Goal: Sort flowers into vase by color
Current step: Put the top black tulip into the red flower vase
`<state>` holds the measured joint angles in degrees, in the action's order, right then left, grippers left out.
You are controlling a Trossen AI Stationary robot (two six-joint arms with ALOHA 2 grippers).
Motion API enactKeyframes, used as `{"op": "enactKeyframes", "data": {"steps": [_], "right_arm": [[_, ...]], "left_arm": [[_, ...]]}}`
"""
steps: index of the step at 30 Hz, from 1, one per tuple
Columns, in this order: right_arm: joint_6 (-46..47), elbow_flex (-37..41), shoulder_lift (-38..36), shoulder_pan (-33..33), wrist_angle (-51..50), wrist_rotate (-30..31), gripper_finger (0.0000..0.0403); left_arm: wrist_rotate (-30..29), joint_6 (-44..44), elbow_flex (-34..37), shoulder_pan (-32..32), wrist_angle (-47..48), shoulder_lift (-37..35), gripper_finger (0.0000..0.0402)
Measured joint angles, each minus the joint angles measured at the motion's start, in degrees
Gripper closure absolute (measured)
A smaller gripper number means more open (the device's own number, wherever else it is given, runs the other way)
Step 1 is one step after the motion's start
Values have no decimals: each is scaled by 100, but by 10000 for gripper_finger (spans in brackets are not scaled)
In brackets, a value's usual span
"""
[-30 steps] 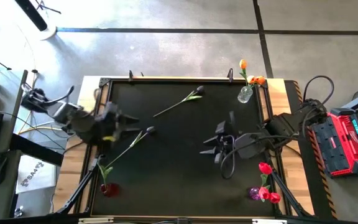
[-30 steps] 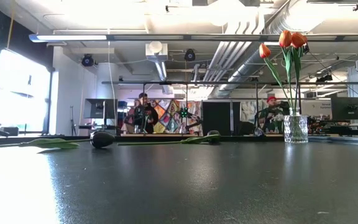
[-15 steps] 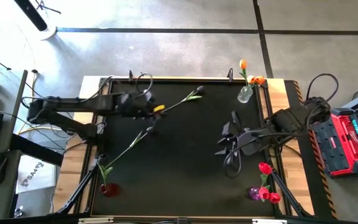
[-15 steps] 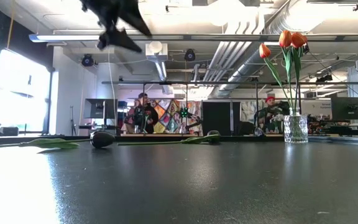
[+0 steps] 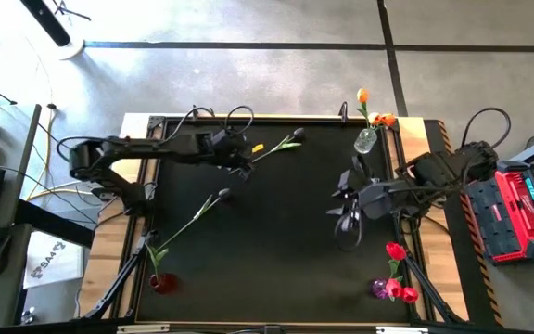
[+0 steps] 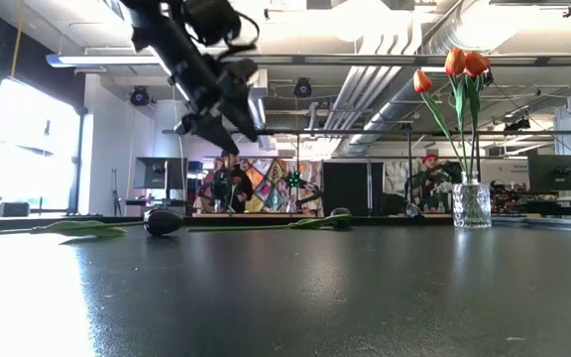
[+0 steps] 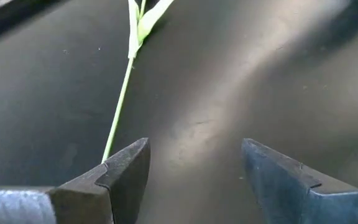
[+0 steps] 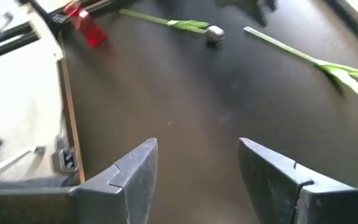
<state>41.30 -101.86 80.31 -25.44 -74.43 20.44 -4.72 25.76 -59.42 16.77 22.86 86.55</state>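
Two dark-headed flowers lie flat on the black table top. One [image 5: 281, 146] is near the far edge; its stem [image 7: 120, 106] runs close past one finger of my left gripper [image 5: 247, 160]. That gripper is open and hangs well above the table [image 6: 221, 124], over the stem's free end. The other flower [image 5: 197, 215] lies left of centre, its stem pointing at a red vase [image 5: 162, 283]. My right gripper [image 5: 346, 199] is open over the right half, holding nothing. A clear vase [image 5: 366, 139] at the far right holds orange flowers [image 6: 454, 64].
A purple vase [image 5: 378, 288] with red flowers [image 5: 395, 250] stands at the near right corner. A raised frame [image 5: 248, 118] rims the table. Bare black surface [image 5: 276, 241] fills the middle and the near side. People sit in the room beyond the far edge.
My left gripper has swung from the table's left edge toward the far edge and the right, coming down over the far flower's stem end; it stays open. My right gripper has drifted a little toward the far right. The flowers have not moved.
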Motion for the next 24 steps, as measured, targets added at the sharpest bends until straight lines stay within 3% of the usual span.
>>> {"op": "enactKeyframes", "data": {"steps": [16, 24], "right_arm": [[194, 0, -26, 804, 55, 53, 193], [365, 0, -25, 854, 53, 57, 193]], "left_arm": [[478, -1396, 0, 955, -328, 911, 163], [867, -1440, -105, 1029, -970, 1587, 163]]}}
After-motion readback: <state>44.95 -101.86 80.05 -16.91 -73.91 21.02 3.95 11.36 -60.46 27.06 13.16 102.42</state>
